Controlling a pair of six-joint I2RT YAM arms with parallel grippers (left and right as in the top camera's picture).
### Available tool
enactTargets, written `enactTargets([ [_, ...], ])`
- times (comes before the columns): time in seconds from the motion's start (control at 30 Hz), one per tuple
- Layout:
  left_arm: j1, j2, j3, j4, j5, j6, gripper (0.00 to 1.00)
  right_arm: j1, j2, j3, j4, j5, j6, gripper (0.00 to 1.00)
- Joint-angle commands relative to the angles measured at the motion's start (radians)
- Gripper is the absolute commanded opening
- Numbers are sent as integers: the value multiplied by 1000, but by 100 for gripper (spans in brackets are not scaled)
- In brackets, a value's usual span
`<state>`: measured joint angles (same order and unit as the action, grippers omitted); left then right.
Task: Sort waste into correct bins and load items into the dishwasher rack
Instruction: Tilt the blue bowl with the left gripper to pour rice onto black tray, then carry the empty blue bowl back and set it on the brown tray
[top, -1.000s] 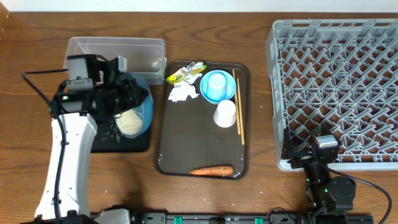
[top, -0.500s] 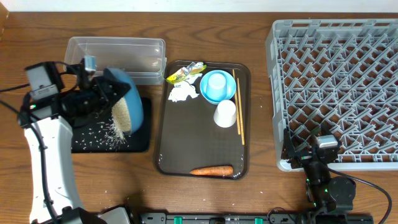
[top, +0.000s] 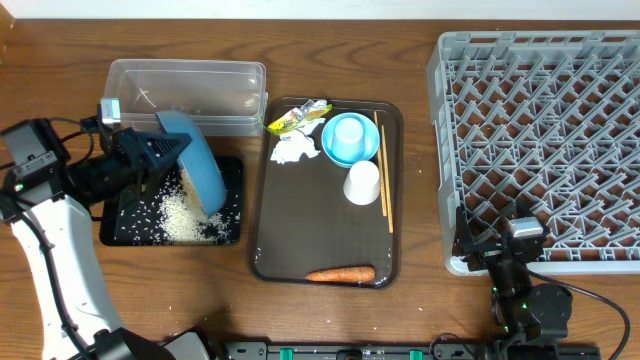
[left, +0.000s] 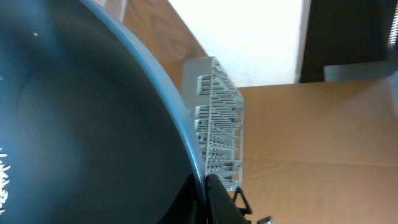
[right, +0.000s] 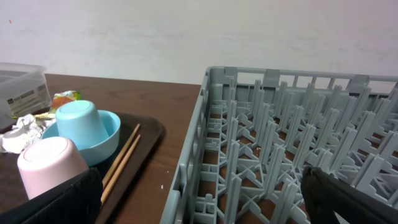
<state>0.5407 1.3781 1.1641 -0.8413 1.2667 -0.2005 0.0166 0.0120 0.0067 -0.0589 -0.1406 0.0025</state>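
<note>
My left gripper (top: 150, 155) is shut on the rim of the large dark-blue bowl (top: 196, 170) and holds it tipped steeply over the black tray (top: 232, 170). Loose rice (top: 178, 215) lies on that tray. In the left wrist view the bowl (left: 74, 124) fills the left half of the frame, its rim pinched between my fingers (left: 205, 199). The clear tub (top: 190, 88) stands behind. The wrapper (top: 298, 118), napkin (top: 294, 149), light-blue bowl (top: 350, 138), white cup (top: 362, 182), chopsticks (top: 384, 170) and carrot (top: 340, 273) lie on the brown tray. My right gripper (top: 505, 250) is open and empty at the rack's (top: 540, 140) front-left corner.
The brown serving tray (top: 262, 240) sits between the black tray and the rack. A few rice grains lie on the wood in front of the black tray. The right wrist view shows the rack's near wall (right: 193, 168) between my open fingers (right: 205, 205).
My left arm has swung left and tipped the dark-blue bowl further. The rice has slid out of the bowl onto the black tray. The right arm has not moved.
</note>
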Motion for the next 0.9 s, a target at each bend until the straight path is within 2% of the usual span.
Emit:
enactTargets([
  [0.0, 32, -13, 31, -23, 88, 25, 6, -11, -1, -1, -4, 2, -11, 99],
  [0.17, 71, -13, 31, -35, 43, 50, 6, -11, -1, -1, -4, 2, -11, 99],
  [0.67, 111, -8, 31, -74, 111, 75, 6, -11, -1, -1, -4, 2, -11, 99],
  [0.73, 114, -7, 31, -35, 98, 90, 6, -11, -1, -1, -4, 2, -11, 99],
  [0.8, 132, -1, 31, -9, 51, 44, 6, -11, -1, -1, -4, 2, -11, 99],
  [0.87, 152, 6, 31, -21, 98, 33, 6, -11, -1, -1, -4, 2, -11, 99],
])
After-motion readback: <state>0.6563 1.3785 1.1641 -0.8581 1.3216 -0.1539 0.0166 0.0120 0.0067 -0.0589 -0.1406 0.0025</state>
